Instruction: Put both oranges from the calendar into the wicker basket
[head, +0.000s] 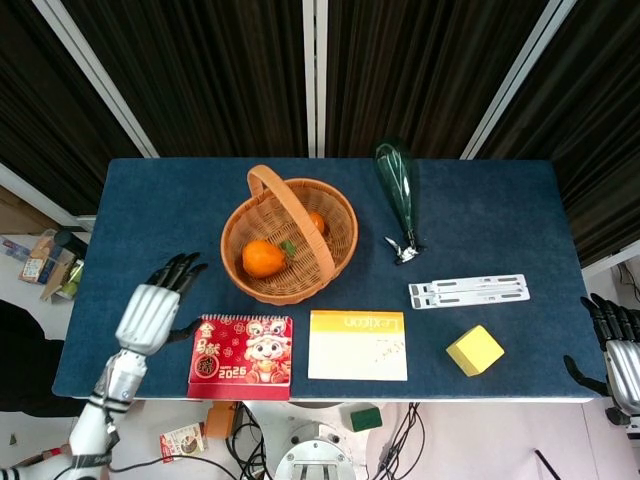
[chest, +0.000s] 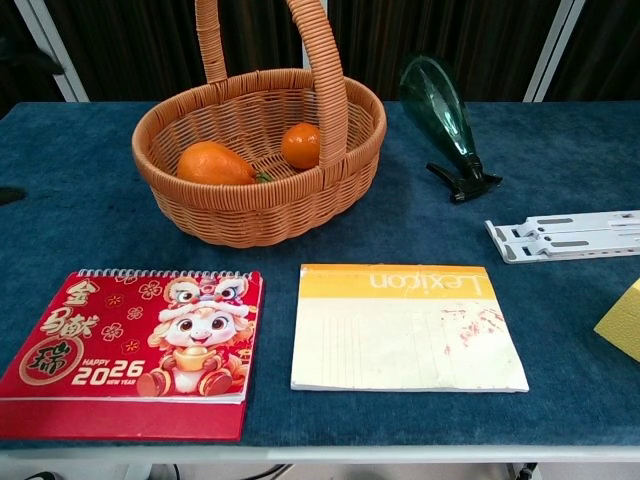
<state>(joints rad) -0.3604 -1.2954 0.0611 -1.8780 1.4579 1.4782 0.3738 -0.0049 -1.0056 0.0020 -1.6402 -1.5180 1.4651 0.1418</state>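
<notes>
A: The light is bright and even, it comes from above. The woven wicker basket (chest: 262, 190) gives only a soft shadow on the dark blue table cloth (chest: 90, 220).

B: Any glare?

A: Small highlights on the dark green glass bottle (chest: 438, 100) and on the glossy red 2026 calendar (chest: 130, 345). The black curtains behind stay very dark.

B: And sharpness?

A: The 2 views are both sharp. In the chest view the near table edge looks a little soft.

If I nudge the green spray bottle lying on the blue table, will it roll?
Probably, in an arc: the green spray bottle lies on its side and its body tapers. Its black trigger head might catch and stop it. It looks smooth, perhaps slippery.
</notes>
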